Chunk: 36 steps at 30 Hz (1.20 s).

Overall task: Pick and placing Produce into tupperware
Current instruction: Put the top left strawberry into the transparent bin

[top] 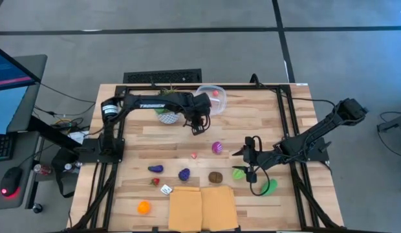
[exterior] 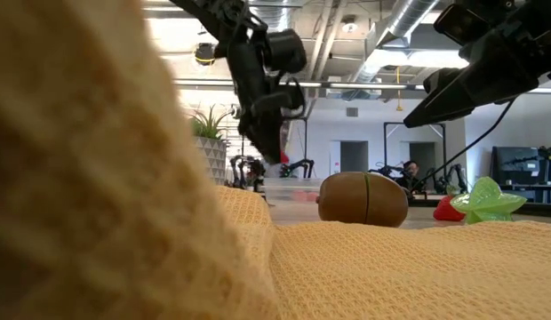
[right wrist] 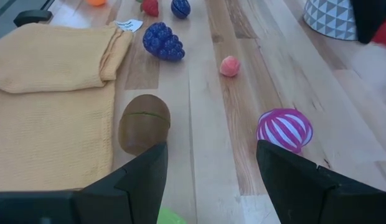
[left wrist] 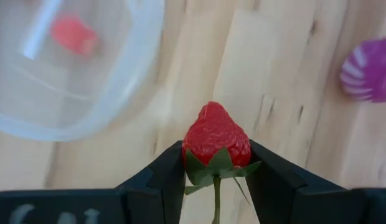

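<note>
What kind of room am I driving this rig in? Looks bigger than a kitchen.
Probably a robotics lab or workshop, not a kitchen: exposed ceiling ducts overhead, another robot arm on a bench behind, and a computer monitor beside the wooden table.

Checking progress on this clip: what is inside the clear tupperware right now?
One red piece of produce lies inside the tupperware. The left end effector holds a strawberry outside it, above the table. Part of the container runs out of the wrist view, unseen there.

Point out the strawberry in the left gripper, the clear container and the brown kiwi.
strawberry (left wrist: 216, 134), left wrist view, middle of its red body.
clear container (left wrist: 134, 74), left wrist view, its curved rim.
kiwi (right wrist: 144, 123), right wrist view, middle of its brown skin.
</note>
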Each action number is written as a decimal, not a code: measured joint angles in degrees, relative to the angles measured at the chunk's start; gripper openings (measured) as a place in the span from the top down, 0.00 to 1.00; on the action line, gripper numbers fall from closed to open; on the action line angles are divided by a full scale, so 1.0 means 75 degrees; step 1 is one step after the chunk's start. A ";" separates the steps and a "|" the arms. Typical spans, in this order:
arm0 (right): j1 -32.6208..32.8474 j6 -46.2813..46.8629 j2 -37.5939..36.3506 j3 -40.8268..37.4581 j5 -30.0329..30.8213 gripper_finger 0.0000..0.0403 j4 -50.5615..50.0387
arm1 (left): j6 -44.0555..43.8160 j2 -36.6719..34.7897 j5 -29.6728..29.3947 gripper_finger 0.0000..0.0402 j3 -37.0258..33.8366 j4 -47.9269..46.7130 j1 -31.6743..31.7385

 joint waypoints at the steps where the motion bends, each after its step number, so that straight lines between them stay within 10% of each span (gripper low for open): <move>1: 0.0000 0.0000 0.0000 0.0000 0.0003 0.33 0.0000 | 0.0025 -0.0088 -0.0040 0.66 0.0000 0.0050 0.0002; 36: -0.0003 -0.0006 0.0000 0.0000 0.0012 0.33 0.0020 | 0.0673 -0.0273 0.0763 0.66 -0.0006 0.2682 0.1383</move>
